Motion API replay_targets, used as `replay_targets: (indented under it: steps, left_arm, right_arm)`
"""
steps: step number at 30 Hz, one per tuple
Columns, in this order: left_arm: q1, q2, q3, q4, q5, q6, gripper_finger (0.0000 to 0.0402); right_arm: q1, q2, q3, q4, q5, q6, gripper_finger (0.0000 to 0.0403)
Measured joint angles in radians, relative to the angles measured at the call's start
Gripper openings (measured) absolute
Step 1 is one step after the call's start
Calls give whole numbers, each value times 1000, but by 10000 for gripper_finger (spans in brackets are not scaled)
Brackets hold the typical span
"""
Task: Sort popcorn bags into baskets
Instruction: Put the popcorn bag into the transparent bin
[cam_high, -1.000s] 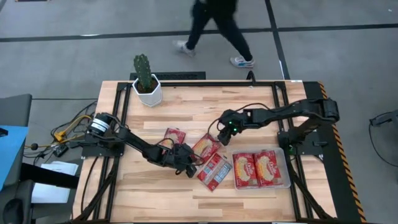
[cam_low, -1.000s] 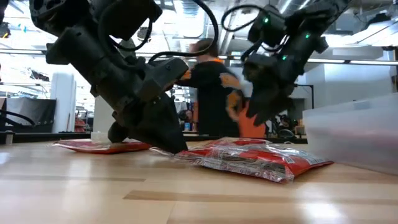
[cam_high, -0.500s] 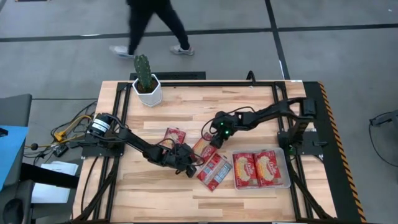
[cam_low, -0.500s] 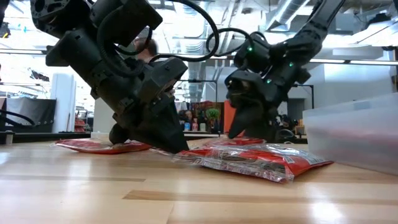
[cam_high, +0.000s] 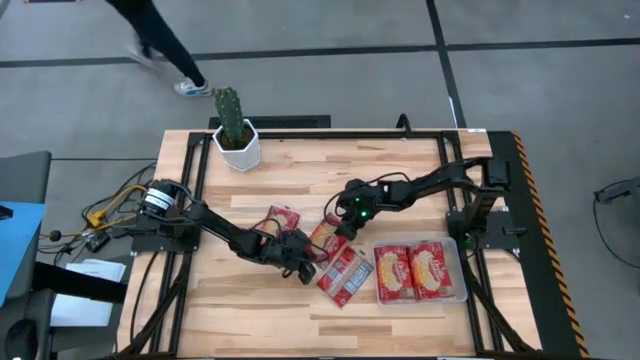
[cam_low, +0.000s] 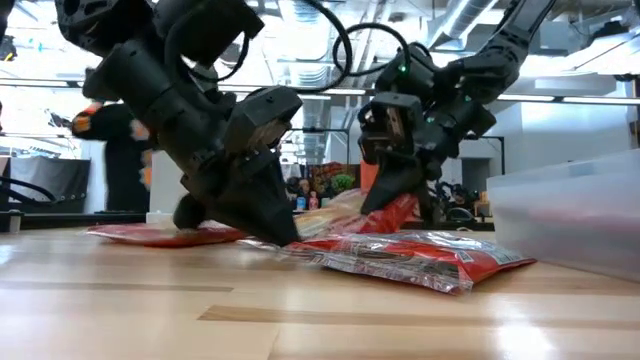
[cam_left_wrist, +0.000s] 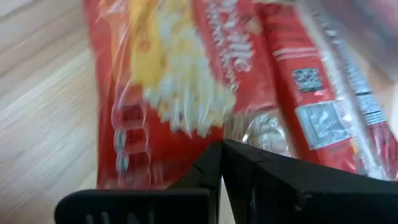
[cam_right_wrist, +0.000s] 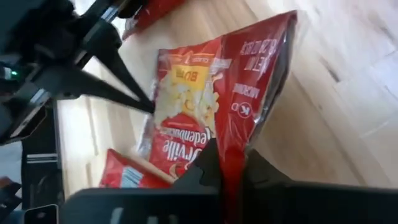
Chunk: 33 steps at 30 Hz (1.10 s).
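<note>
From above, our right gripper (cam_high: 343, 228) pinches a flat red foil popcorn bag (cam_high: 327, 236) near the clear frosted plastic tray (cam_high: 460, 296). Low down, its edge lifts. At our left wrist, left gripper (cam_left_wrist: 222, 163) clenched, empty. Next, we judge: carry to tray.

Two dark, slim, jointed arms. The left arm (cam_high: 215, 232) has a silver-ringed base joint with yellow and orange cables; the right arm (cam_high: 430, 183) shows green lights near its wrist.
</note>
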Motion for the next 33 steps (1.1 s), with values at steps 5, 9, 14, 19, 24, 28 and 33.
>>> replay_targets:
  steps: [5, 9, 14, 19, 24, 28, 33]
  left_arm:
    - [6, -108, -3, -35, 31, 7, 0]
    - [6, -218, -1, -96, 48, 19, 0]
    - [1, -356, -1, -150, 9, 63, 0]
    - [-7, -440, 1, -170, -82, 115, 0]
    - [-7, -454, 1, -189, -101, 134, 0]
    - [-7, -453, 1, -207, -97, 124, 0]
    - [-7, -453, 1, -214, -93, 119, 0]
  right_arm:
    - [-50, -88, 0, -18, -26, 0, 32]
    - [-96, -221, 0, -153, -104, -60, 18]
    - [-99, -455, 1, -463, -167, -230, 18]
    - [-25, -650, 1, -817, -153, -343, 33]
    - [122, -742, 0, -1048, -40, -361, 28]
    - [221, -750, 0, -1083, 39, -351, 32]
    - [294, -687, 0, -1074, 70, -342, 44]
